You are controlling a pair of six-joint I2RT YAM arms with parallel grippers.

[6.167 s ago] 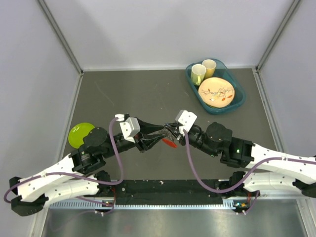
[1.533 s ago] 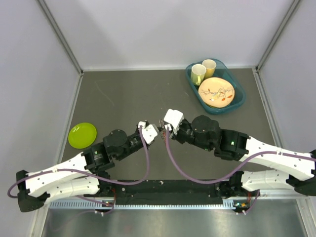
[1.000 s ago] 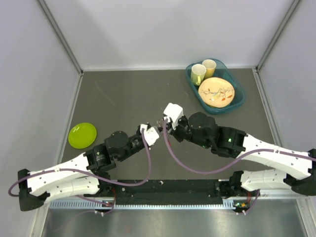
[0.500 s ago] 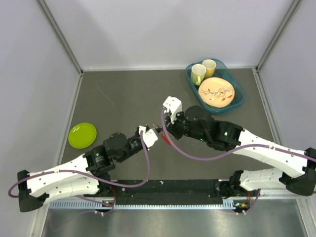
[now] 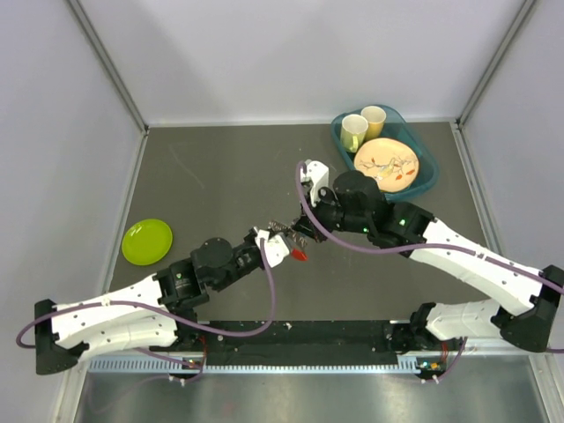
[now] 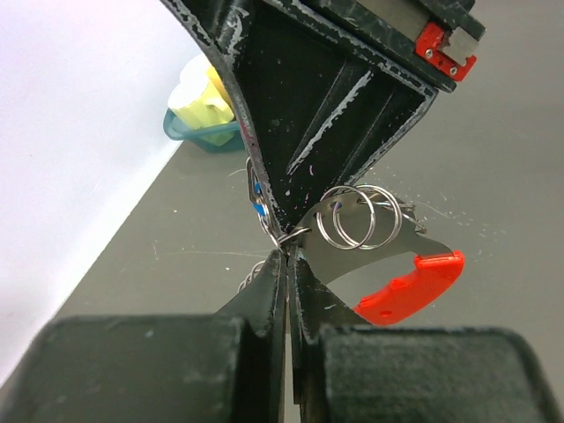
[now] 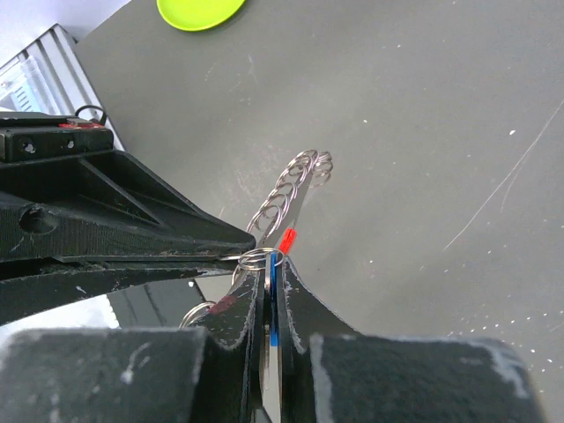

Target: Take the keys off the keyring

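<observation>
The keys hang above the table between my two grippers. My left gripper is shut on the thin silver keyring; it shows in the top view. The red-headed key dangles from linked silver rings, its red head low in the top view. My right gripper is shut on the blue-headed key, tip to tip with the left fingers. The keyring sits just above its fingertips. It also shows in the top view.
A teal tray with two cups and a patterned plate stands at the back right. A green plate lies at the left, also in the right wrist view. Grey walls close in the table.
The right arm has swung back and slightly to the left while the left arm stretched out after it. The red key head now hangs in view below the meeting grippers.
</observation>
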